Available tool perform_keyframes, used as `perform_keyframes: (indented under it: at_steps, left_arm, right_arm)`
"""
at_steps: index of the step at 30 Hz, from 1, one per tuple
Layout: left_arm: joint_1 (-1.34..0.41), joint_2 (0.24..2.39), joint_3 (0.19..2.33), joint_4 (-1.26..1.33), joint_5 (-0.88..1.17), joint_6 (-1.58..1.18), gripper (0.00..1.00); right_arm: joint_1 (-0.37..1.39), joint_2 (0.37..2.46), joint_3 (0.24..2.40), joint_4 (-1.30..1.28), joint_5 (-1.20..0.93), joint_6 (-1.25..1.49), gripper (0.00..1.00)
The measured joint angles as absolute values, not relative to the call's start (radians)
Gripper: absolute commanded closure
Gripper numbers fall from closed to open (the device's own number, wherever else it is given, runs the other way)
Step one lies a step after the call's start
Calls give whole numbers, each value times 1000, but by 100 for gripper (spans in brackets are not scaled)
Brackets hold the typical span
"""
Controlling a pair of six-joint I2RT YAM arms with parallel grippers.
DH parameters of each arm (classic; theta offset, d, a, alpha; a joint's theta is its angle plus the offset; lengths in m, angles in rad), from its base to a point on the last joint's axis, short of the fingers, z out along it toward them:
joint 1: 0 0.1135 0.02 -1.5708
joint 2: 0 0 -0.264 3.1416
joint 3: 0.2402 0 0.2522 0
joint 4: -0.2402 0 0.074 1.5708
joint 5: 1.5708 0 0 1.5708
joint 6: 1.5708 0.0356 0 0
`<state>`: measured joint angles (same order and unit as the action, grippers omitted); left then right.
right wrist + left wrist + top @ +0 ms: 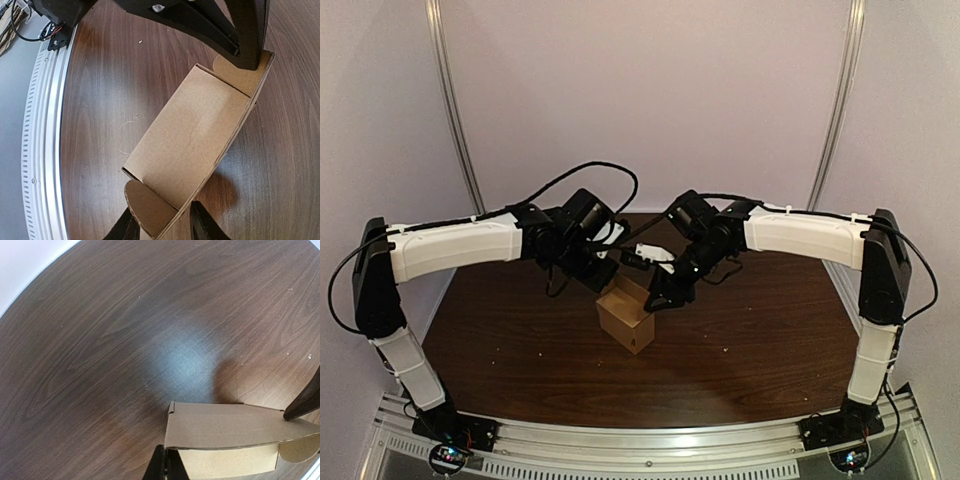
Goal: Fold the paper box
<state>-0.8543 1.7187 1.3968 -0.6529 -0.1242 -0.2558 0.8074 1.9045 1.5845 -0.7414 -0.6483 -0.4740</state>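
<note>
The brown paper box (625, 318) stands in the middle of the dark wood table (510, 345), its panels only partly set up. In the left wrist view the box (230, 427) fills the lower right, and my left gripper (166, 467) is shut at its left edge, its fingers pressed together on the cardboard wall. In the right wrist view the box (195, 135) runs diagonally. My right gripper (162, 231) is open, straddling the near end, with a rounded flap (150, 207) and a side wall between the fingers. The left gripper's finger (245, 45) sits on the far end.
A metal rail (650, 440) runs along the table's near edge, also seen as the rail (42, 125) in the right wrist view. Both arms meet over the box from either side. Bare wood table (125, 340) surrounds the box; pale walls stand behind.
</note>
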Motion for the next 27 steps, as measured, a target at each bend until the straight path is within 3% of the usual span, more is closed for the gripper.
perform_keyframes:
  at_steps: [27]
  left_arm:
    - [-854, 1719, 1409, -685, -122, -196, 100]
  right_arm:
    - [825, 1923, 1587, -754, -605, -486, 65]
